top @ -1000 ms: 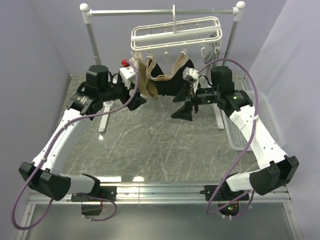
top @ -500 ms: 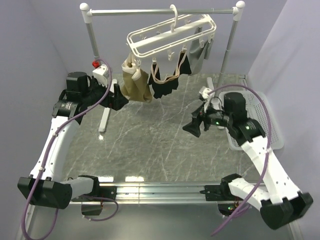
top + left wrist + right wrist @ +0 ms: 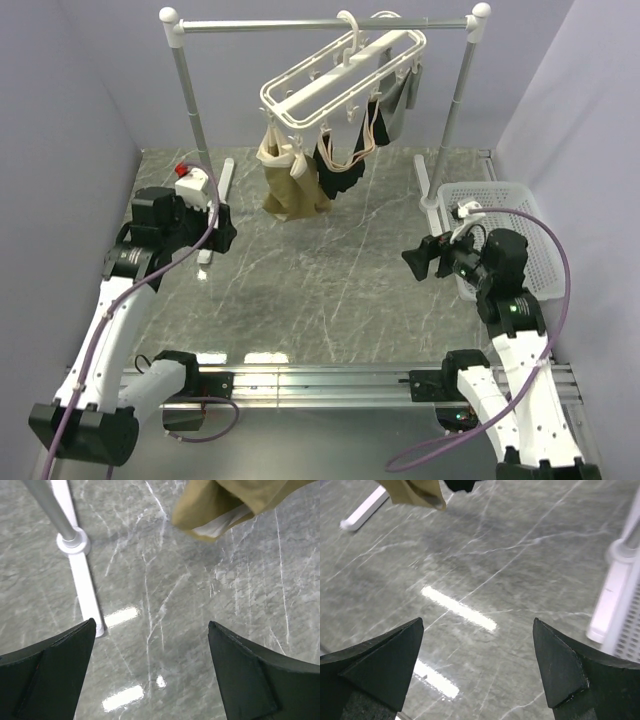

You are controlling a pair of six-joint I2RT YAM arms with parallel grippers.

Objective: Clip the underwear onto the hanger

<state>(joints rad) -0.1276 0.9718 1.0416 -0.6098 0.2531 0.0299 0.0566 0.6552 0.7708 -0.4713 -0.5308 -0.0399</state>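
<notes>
The white hanger (image 3: 330, 78) hangs tilted from the metal rail (image 3: 300, 24) by its hook. The black underwear (image 3: 345, 160) with a tan waistband hangs from its clips, between a tan garment (image 3: 290, 185) and a grey garment (image 3: 395, 105). My left gripper (image 3: 225, 228) is open and empty over the table at the left, well below and left of the hanger. My right gripper (image 3: 415, 262) is open and empty at the right, near the basket. The left wrist view shows open fingers (image 3: 47, 675) over bare marble and the tan garment's lower edge (image 3: 220, 505).
A white mesh basket (image 3: 520, 215) stands at the right edge. The rail's white posts (image 3: 185, 80) and white feet (image 3: 215, 215) stand at the back left and back right (image 3: 455, 90). A foot also shows in the left wrist view (image 3: 85, 590) and in the right wrist view (image 3: 615, 595).
Both arms have pulled back from the hanger toward the near side and down. The hanger has swung and tilted, with the garments hanging from it.
</notes>
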